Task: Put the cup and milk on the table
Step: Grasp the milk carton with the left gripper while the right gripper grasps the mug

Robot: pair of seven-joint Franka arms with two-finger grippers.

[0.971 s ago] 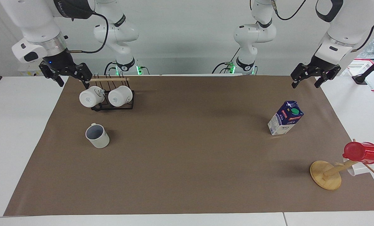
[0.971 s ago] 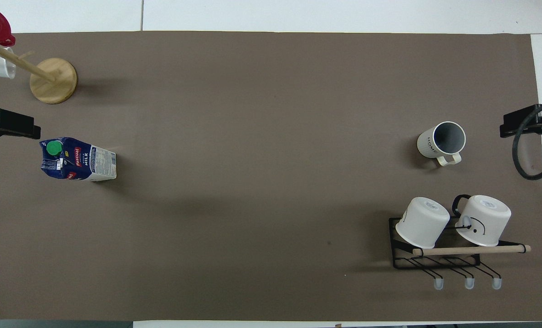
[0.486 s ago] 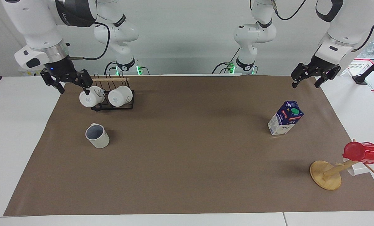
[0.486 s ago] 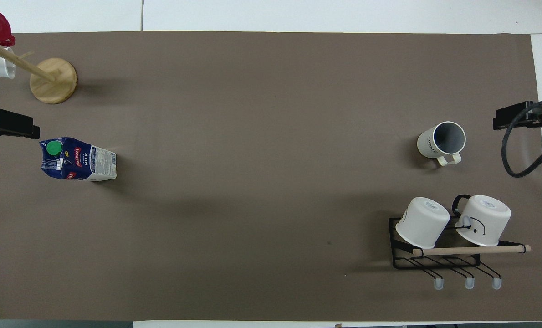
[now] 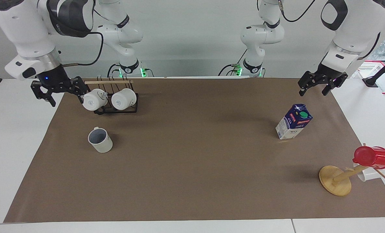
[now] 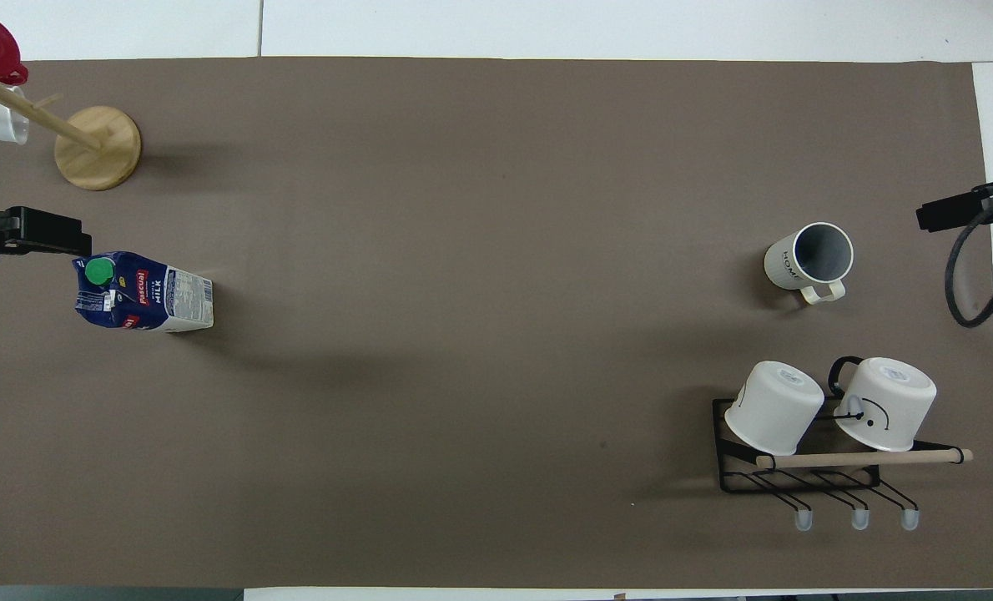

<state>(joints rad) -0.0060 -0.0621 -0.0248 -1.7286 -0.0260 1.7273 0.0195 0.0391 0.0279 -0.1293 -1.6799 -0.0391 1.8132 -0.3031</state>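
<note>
Cup (image 5: 100, 140) and milk (image 5: 293, 121): upright on table (image 5: 192, 181), untouched. Left gripper (image 5: 318, 88) and right gripper (image 5: 64, 96): jaws wide, empty, raised over opposite end edges.

A matt brown paper sheet (image 5: 192, 181) under a glossy cup (image 5: 100, 140), printed carton (image 5: 293, 121) and wooden stand (image 5: 335, 180).

On the table (image 5: 192, 181) the cup (image 5: 100, 140) stands toward the right arm's end, farther from the robots than the mug rack (image 5: 115, 97), well apart from the milk (image 5: 293, 121) toward the left arm's end.
</note>
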